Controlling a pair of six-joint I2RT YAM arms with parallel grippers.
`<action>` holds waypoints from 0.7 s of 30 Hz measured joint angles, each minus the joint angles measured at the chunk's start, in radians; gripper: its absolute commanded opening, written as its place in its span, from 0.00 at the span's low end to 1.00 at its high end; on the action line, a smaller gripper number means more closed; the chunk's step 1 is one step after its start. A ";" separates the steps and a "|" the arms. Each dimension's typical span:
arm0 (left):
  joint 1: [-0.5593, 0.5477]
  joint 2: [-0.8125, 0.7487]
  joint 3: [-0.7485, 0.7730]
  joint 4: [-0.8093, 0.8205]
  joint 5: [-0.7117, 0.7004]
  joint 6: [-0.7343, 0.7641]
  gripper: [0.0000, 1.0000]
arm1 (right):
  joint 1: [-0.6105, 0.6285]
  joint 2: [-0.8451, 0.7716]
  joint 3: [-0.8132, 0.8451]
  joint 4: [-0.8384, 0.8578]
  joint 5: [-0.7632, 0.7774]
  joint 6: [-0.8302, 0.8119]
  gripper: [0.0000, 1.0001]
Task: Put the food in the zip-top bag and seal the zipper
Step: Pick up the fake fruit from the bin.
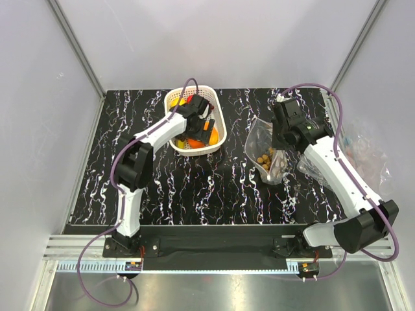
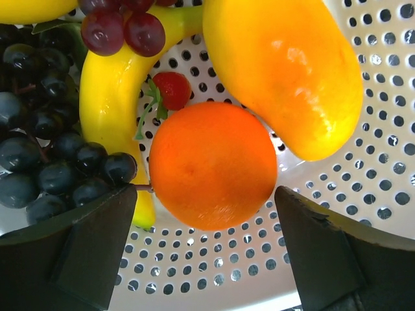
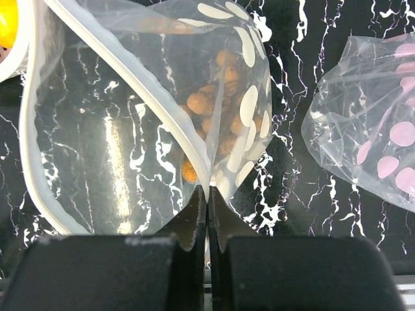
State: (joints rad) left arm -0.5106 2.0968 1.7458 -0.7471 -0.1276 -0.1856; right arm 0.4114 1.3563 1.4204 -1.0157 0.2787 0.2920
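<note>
My left gripper [image 2: 206,249] is open inside the white basket [image 1: 217,116], its fingers either side of and just short of an orange [image 2: 213,165]. Around it lie a yellow banana [image 2: 107,97], a small strawberry [image 2: 174,89], dark purple grapes [image 2: 45,162], red grapes [image 2: 123,27] and a yellow-orange fruit [image 2: 292,71]. My right gripper [image 3: 207,194] is shut on the rim of the clear zip-top bag [image 3: 130,123], holding its mouth open. Small round tan-orange fruits [image 3: 211,107] lie inside the bag [image 1: 267,155].
A second clear bag with pink dots [image 3: 376,123] lies to the right of the held bag, near the table's right edge [image 1: 366,155]. The basket stands at the back middle of the black marbled table [image 1: 194,188].
</note>
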 measured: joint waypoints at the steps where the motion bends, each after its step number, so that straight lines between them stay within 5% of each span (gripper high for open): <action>1: -0.003 0.000 0.000 0.002 -0.001 0.000 0.96 | 0.000 -0.003 0.000 0.000 -0.001 0.000 0.00; 21: -0.046 -0.072 -0.022 -0.002 -0.087 0.013 0.96 | 0.000 -0.012 -0.004 0.001 -0.011 0.004 0.00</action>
State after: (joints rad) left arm -0.5564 2.0247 1.7237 -0.7494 -0.2146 -0.1726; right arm 0.4114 1.3445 1.4162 -1.0145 0.2672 0.2958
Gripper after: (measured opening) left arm 0.964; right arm 0.012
